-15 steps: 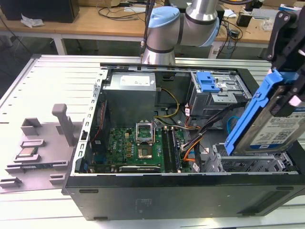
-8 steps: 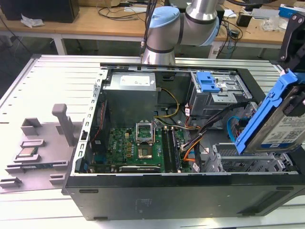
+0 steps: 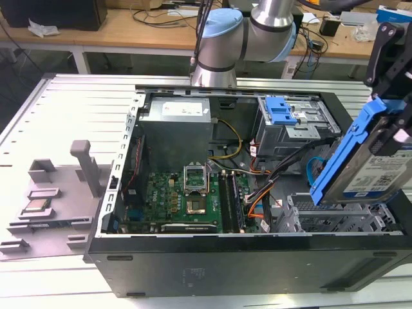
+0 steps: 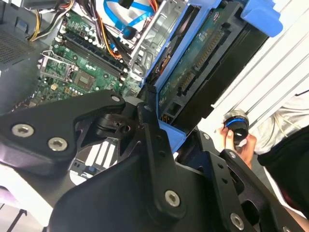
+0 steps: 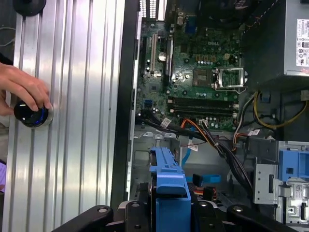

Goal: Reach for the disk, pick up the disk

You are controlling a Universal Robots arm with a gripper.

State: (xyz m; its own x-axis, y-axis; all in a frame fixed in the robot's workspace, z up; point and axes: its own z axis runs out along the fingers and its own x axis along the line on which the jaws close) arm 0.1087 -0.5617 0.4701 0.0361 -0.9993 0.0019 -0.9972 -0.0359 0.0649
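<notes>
The disk (image 3: 376,164), a silver hard drive with a white-and-blue label in a blue plastic bracket, hangs tilted above the open computer case (image 3: 244,257) at the exterior view's right. My gripper (image 3: 394,112) is shut on its upper end. The second wrist view shows the disk's (image 4: 203,53) green circuit-board underside between my black fingers (image 4: 149,130). The first wrist view shows the disk's blue bracket edge (image 5: 169,188) clamped in my gripper (image 5: 169,215), above the drive bay.
Inside the case lie the motherboard (image 3: 187,199), a grey power supply (image 3: 175,122), loose cables and a metal drive cage with a blue latch (image 3: 281,112). A grey fixture (image 3: 51,199) holding a small chip (image 3: 37,207) sits at the exterior view's left. A person's hand (image 5: 21,87) rests on a black knob (image 5: 31,113).
</notes>
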